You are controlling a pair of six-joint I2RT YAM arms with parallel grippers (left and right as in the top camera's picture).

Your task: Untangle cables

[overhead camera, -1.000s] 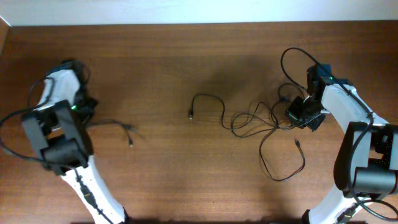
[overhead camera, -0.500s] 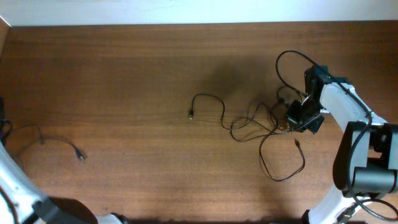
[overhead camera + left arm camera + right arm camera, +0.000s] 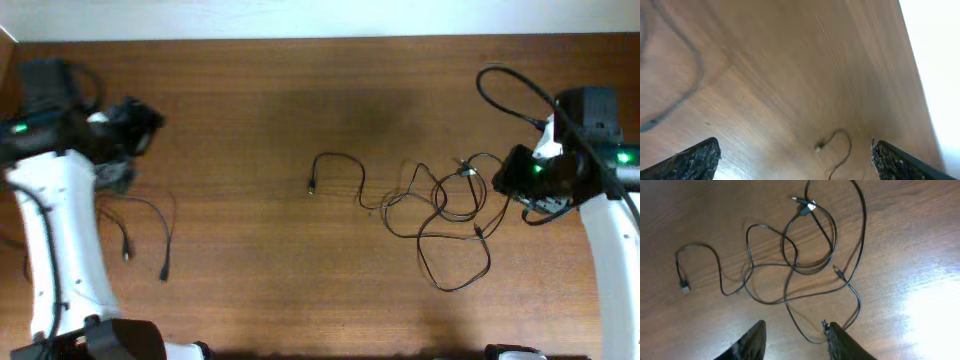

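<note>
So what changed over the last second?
The left gripper pulled the separated cable leftward, let it go and lifted away open. The right gripper released the tangle and drew back to the right, jaws apart. The tangle shifted slightly; its plug end at centre stayed put.

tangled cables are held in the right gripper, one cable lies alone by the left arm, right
No: the tangled cables lie loose on the table, the right gripper holding nothing, as the right wrist view shows. One cable does lie alone by the left arm.
</note>
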